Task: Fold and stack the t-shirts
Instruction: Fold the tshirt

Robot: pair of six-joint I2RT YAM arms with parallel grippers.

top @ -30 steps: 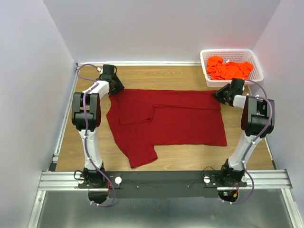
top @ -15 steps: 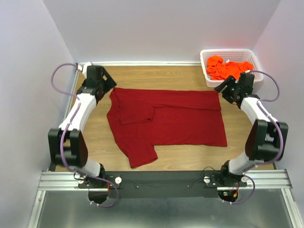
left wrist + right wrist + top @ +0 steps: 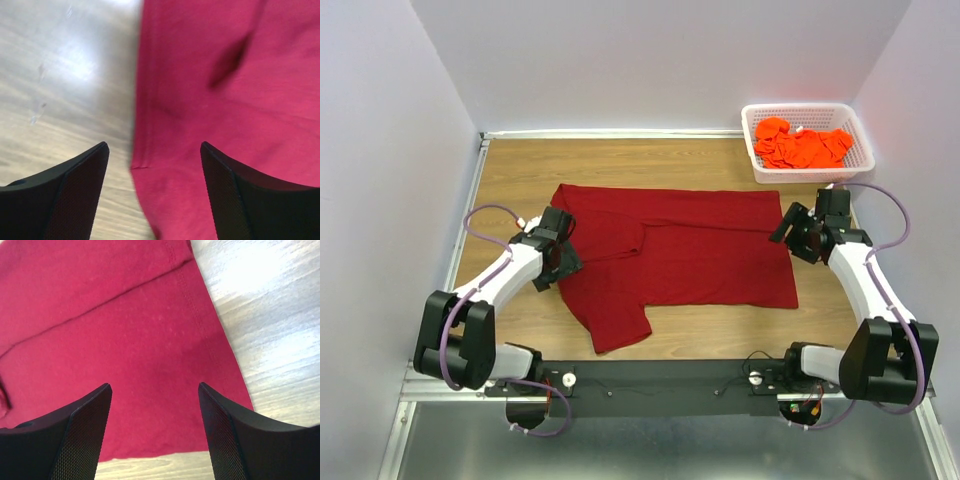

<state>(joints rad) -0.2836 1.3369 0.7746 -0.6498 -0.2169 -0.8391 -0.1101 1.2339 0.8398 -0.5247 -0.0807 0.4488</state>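
A large maroon t-shirt (image 3: 680, 250) lies flat on the wooden table, its far part folded down and one sleeve pointing to the near edge. My left gripper (image 3: 563, 258) hovers open over the shirt's left edge; in the left wrist view the hem (image 3: 142, 125) runs between the fingers (image 3: 80, 185), which hold nothing. At the shirt's right edge my right gripper (image 3: 788, 228) is open and empty, with the cloth's corner (image 3: 220, 390) under it. Bright orange t-shirts (image 3: 800, 148) lie crumpled in the basket.
The white mesh basket (image 3: 810, 108) stands at the far right corner of the table. White walls close in the left, back and right sides. A metal rail (image 3: 660, 378) with both arm bases runs along the near edge. Bare wood (image 3: 510, 180) shows left of the shirt.
Both grippers have left the shirt's far corners and come nearer along its side edges, with their jaws opened wider. The maroon shirt lies as before.
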